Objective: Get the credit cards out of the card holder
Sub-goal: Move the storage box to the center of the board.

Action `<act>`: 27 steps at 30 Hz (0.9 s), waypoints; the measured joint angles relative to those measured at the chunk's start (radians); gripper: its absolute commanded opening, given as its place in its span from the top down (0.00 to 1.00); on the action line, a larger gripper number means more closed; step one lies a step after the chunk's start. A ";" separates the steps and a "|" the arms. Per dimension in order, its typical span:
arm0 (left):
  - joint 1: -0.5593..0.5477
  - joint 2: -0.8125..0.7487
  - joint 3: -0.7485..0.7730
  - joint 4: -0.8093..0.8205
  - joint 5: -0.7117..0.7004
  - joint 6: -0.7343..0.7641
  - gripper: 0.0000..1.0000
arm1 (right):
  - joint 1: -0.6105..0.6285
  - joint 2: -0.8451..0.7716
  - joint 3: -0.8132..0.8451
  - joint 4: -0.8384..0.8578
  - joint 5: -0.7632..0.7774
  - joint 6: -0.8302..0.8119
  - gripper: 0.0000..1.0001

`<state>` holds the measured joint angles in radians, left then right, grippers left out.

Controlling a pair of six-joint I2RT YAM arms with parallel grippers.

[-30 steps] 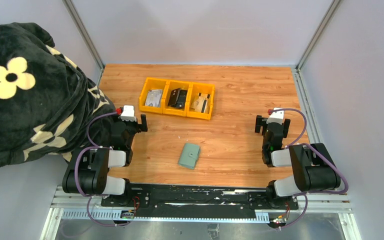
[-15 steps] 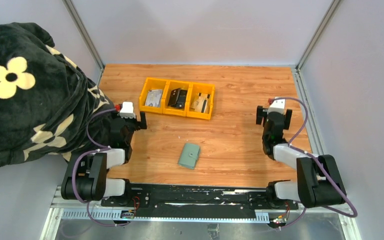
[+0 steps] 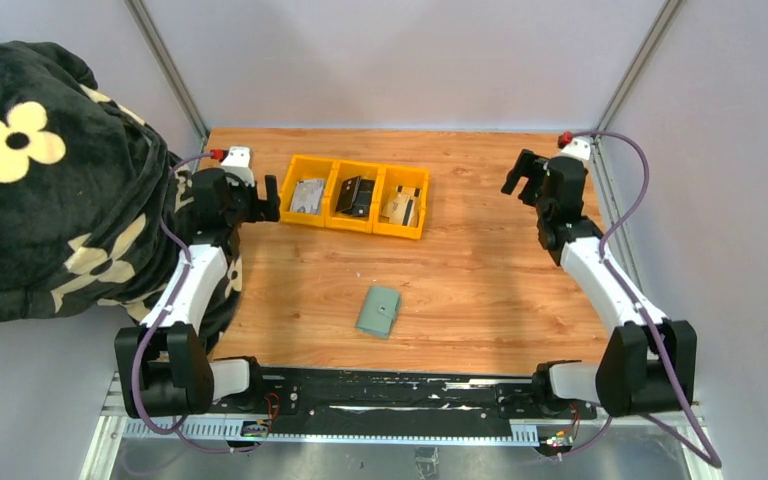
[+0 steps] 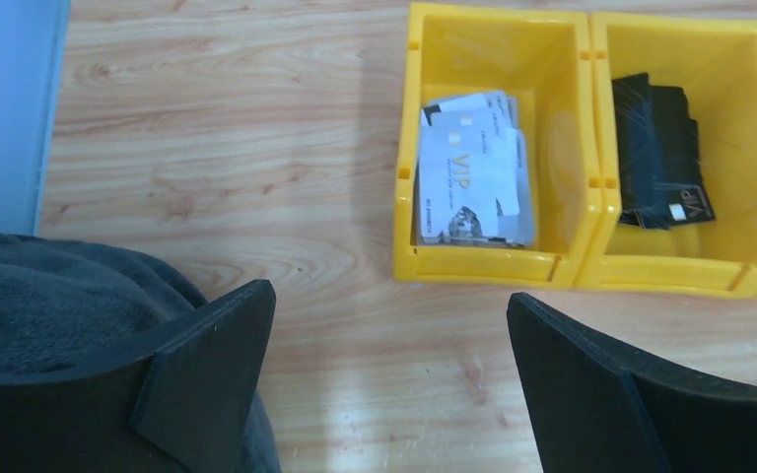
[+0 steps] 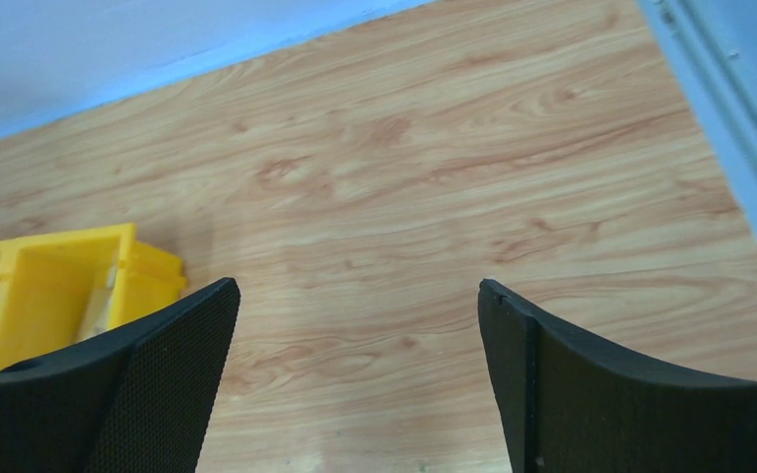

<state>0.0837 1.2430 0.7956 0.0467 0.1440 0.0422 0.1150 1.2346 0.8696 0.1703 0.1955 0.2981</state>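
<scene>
Arms swung out from rest, left claw (image 3: 268,200) and right claw (image 3: 520,182) both spread empty, card holder (image 3: 378,311) still lay shut on the table (image 3: 480,280), so extraction hadn't started.

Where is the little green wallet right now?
Top view: the green wallet lies closed, central on the table, nearer the camera than the yellow tray.

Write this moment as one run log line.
holder: closed, on table, untouched | left gripper: open, empty, by tray | right gripper: open, empty, far right | cards: in tray bins
</scene>
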 measured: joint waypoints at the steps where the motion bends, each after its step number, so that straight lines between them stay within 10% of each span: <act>1: 0.000 -0.003 0.027 -0.046 0.012 0.003 0.00 | 0.001 0.018 0.027 -0.026 -0.027 0.015 0.07; 27: -0.053 -0.148 0.103 -0.560 0.332 0.095 0.00 | 0.367 0.763 0.669 -0.404 -0.124 0.026 0.42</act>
<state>0.0307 1.0950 0.8982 -0.5133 0.4759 0.1371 0.4820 1.9972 1.5387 -0.2340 0.0711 0.3241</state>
